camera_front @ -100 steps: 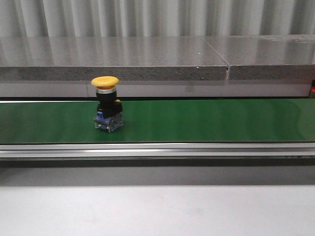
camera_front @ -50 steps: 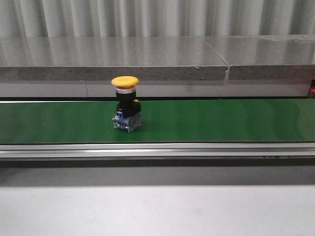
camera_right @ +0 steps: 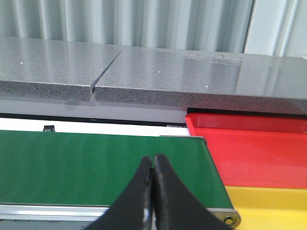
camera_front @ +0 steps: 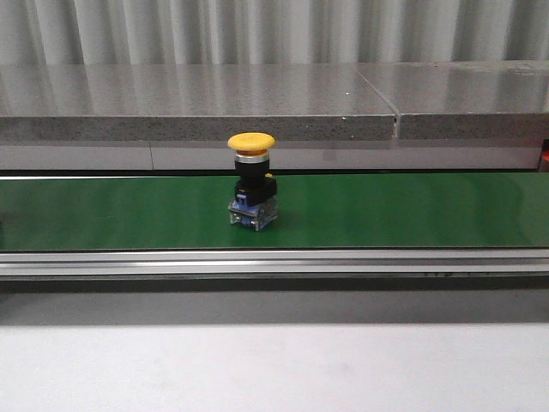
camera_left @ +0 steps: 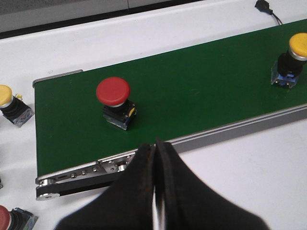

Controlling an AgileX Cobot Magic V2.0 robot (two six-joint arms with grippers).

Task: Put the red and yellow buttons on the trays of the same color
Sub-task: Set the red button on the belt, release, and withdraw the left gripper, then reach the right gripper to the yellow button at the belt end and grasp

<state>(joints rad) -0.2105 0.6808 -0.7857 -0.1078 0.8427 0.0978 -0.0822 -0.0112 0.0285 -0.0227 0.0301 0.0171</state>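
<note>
**Both hands idle while buttons ride the belt**

The left hand (camera_left: 154,158), fingers pressed together and empty, hangs over the near rail of the green conveyor belt (camera_left: 192,100). The red button (camera_left: 113,96) stands upright on the belt just beyond it, toward 11 o'clock from the fingertips in the left wrist view; a yellow button (camera_left: 291,60) sits on the belt well apart, toward 2 o'clock. Two more buttons lie on the white worktop (camera_left: 144,33) off the belt's end: another yellow one (camera_left: 9,101) and another red one (camera_left: 9,219).

The right hand (camera_right: 153,175) is likewise closed on nothing, at the belt's other end, with the red tray (camera_right: 259,148) and yellow tray (camera_right: 268,206) beside it.

No pick has begun. Judged next: a hand must open, descend around a button's cap, and time the closure.
</note>
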